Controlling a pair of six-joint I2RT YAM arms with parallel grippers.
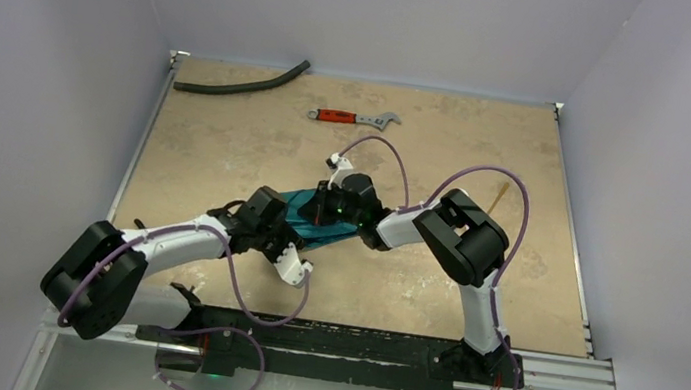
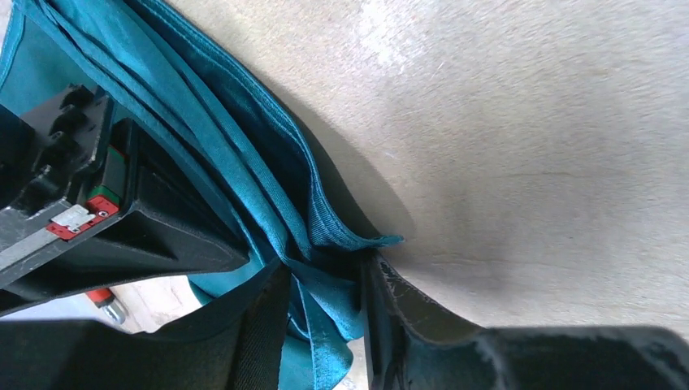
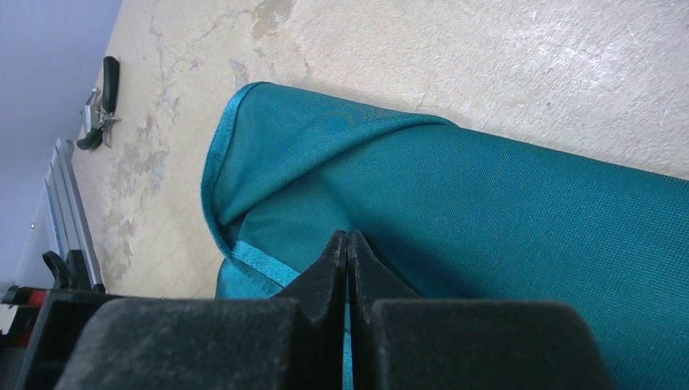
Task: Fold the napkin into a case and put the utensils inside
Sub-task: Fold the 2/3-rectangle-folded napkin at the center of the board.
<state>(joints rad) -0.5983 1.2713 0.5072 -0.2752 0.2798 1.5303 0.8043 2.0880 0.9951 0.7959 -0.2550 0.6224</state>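
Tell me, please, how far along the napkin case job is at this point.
Done: the napkin is already folded into layers. In hand: the right end effector is shut on a fold, and the left end effector straddles the stacked hems. Remaining: finishing the pocket and loading it; the tan wooden utensil lies apart from the napkin.

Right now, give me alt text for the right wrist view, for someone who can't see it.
The right gripper, black fingers shut together, sits low in frame against the teal napkin, whose hemmed edge curls over at left. Behind lies the tan table, with small black-handled pliers near its rail at upper left.
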